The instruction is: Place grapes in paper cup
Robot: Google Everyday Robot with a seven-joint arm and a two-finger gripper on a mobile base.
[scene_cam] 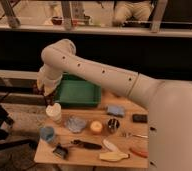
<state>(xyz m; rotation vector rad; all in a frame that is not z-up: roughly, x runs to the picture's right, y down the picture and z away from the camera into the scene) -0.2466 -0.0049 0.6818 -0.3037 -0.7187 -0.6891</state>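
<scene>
Grapes (41, 90): a dark reddish clump hanging in the air over the table's far-left corner, clamped at the tip of the gripper (45, 95), which points down from the bent arm (99, 75). The paper cup (54, 113) stands upright just below and slightly right of the clump, close to the left edge of the table (81, 156) and just off the near-left corner of the green tray (81, 93). From this view the grapes appear offset toward the left edge, not centred over the cup's mouth, though how far they sit in depth cannot be told. Principal hazard, as a judgement: a release from this position would send the bunch onto the rim or past it, and with the edge so near it could roll off the table. Second hazard: the cup is light and tapered, so a descending gripper that meets the rim, or a bunch wider than the mouth that catches on one side, could tip it toward the edge or push it against the tray wall. Third hazard: a loose berry may break from the bunch under the grip and fall apart from the rest. Further out, the blue cup (48, 134) sits toward the near-left corner and a crumpled cloth (75, 123) lies right of the paper cup; both are near enough to stop a toppled cup or receive a stray drop.
</scene>
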